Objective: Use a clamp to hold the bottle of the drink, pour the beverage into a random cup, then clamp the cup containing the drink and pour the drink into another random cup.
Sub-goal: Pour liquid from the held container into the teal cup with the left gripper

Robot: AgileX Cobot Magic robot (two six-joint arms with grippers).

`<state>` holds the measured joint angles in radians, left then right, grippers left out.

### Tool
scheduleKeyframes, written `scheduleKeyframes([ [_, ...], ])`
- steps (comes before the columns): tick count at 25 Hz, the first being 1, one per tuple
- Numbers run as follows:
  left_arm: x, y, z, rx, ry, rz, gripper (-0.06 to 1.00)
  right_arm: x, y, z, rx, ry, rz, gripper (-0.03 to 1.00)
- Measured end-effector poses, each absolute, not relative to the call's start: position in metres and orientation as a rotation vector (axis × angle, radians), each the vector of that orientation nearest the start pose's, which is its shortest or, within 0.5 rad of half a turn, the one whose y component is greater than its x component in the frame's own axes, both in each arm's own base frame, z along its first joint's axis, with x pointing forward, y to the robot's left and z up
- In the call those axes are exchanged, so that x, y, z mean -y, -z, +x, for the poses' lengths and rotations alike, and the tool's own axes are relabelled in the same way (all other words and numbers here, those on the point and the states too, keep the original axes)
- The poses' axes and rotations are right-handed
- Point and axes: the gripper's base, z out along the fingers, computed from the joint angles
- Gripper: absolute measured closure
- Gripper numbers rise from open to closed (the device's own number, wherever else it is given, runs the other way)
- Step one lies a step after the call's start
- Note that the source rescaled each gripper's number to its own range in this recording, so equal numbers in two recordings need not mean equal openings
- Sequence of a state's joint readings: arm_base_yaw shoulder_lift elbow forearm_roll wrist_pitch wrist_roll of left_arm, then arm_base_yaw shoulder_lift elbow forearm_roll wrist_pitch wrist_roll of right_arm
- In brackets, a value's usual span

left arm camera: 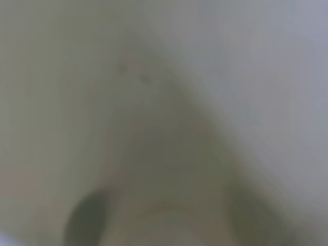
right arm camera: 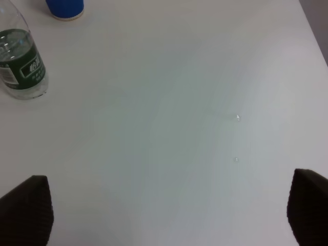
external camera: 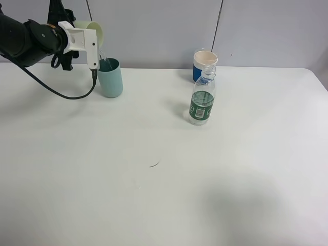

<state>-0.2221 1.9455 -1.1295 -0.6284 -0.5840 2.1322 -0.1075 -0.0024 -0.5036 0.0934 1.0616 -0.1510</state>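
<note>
The yellow-green cup (external camera: 95, 31) was held tight in the left gripper (external camera: 93, 47), tipped over the teal cup (external camera: 110, 77) just below. It looked light and slippery. The right gripper (right arm camera: 164, 215) was open.

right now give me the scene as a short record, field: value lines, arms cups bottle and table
left gripper: shut on the yellow-green cup, tipped with its mouth over the teal cup
right gripper: open, empty, above bare table
teal cup: upright, far left of table
bottle: upright, uncapped, centre-right, some liquid left
blue cup: upright, just behind the bottle
stage: second pour under way
table marks: small droplets
</note>
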Motion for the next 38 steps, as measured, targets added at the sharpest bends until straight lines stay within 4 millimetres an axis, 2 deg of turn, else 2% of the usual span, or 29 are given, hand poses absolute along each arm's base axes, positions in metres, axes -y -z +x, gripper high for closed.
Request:
scheduleKeyframes([
  [14,0.069,-0.205,0.422,-1.295,-1.286,1.452,0.90,-0.008,-0.278,-0.005,-2.035,0.051,-0.049,0.15],
  [28,0.072,-0.212,0.423,-1.090,-1.449,1.558,0.90,-0.008,-0.278,-0.005,-2.035,0.051,-0.049,0.15],
  [38,0.075,-0.214,0.423,-1.044,-1.446,1.562,0.90,-0.008,-0.278,-0.005,-2.035,0.051,-0.049,0.15],
])
